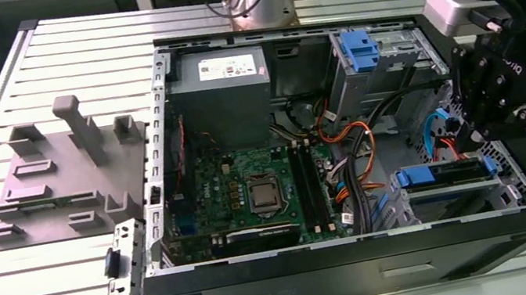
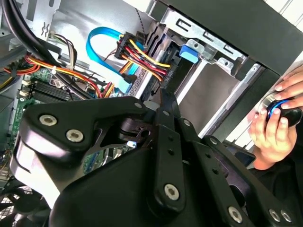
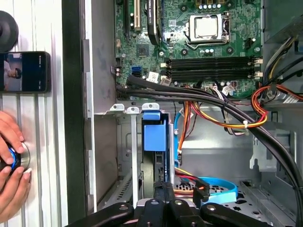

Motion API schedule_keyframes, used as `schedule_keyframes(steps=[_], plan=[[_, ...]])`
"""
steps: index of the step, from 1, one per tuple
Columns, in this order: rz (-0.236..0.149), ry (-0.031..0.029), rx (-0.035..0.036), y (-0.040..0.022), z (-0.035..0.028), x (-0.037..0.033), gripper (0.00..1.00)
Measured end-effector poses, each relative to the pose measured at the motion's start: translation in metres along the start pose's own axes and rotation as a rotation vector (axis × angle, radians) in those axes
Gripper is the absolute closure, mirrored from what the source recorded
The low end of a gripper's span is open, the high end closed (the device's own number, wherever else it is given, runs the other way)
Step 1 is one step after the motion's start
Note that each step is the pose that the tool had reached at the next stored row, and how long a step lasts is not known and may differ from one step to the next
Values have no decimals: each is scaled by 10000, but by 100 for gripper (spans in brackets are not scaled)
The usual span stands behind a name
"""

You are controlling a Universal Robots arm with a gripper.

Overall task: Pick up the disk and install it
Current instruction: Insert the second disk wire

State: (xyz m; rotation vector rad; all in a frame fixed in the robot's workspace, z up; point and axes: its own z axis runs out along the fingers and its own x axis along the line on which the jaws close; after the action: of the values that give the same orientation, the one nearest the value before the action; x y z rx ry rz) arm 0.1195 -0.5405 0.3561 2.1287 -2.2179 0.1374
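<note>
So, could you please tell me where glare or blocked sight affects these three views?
In the exterior view, bright light washes out the slatted table near the front. In the second wrist view, the dark claw linkage blocks much of the computer case. In the first wrist view, the motherboard is evenly lit and readable.

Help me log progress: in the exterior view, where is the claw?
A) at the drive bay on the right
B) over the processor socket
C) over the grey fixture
A: the claw hangs at the drive bay on the exterior view's right, near the blue-railed disk, far from the grey fixture.
</note>
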Motion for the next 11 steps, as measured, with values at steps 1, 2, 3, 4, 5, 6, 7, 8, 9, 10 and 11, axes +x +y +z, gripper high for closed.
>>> schedule_keyframes(steps=[1, 2, 3, 4, 5, 6, 7, 8, 9, 10, 11], plan=[[-1, 3, 0, 0, -15, -5, 89], [-1, 6, 0, 0, -31, -10, 89], [-1, 8, 0, 0, -44, -19, 89], [-1, 9, 0, 0, -59, -28, 89], [0, 12, 0, 0, -76, -35, 89], [-1, 15, 0, 0, -93, -43, 89], [0, 16, 1, 1, -107, -54, 89], [-1, 20, 0, 1, -118, -68, 89], [-1, 26, 0, 1, -128, -84, 89], [-1, 33, 1, 2, -138, -101, 89], [-2, 47, 1, 2, -151, -122, 89]])
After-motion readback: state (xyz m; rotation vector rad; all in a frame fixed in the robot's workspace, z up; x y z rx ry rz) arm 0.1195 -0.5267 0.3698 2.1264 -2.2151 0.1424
